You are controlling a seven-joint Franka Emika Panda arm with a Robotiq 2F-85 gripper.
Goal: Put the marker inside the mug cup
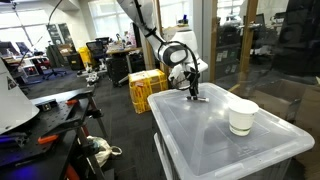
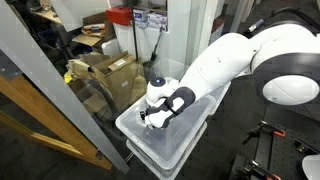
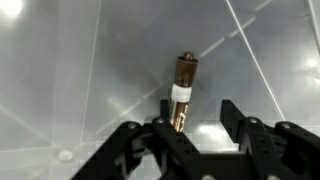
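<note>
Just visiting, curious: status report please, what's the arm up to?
Fingers open, straddling the marker. Marker lying on bin lid, not gripped. Mug cup upright, apart; nothing seen between.

Nothing written can be read in any of the views. In the wrist view the marker [image 3: 184, 88] has a brownish barrel with a white band, and any print on it is too blurred to make out. The mug cup [image 1: 242, 117] faces the camera with a cream side, thinly banded near the base. The yellow crates [image 1: 147, 90] behind the bin in an exterior view are too small for any marking to be told. The same goes for the red panel [image 2: 122, 15] at the top of an exterior view.
</note>
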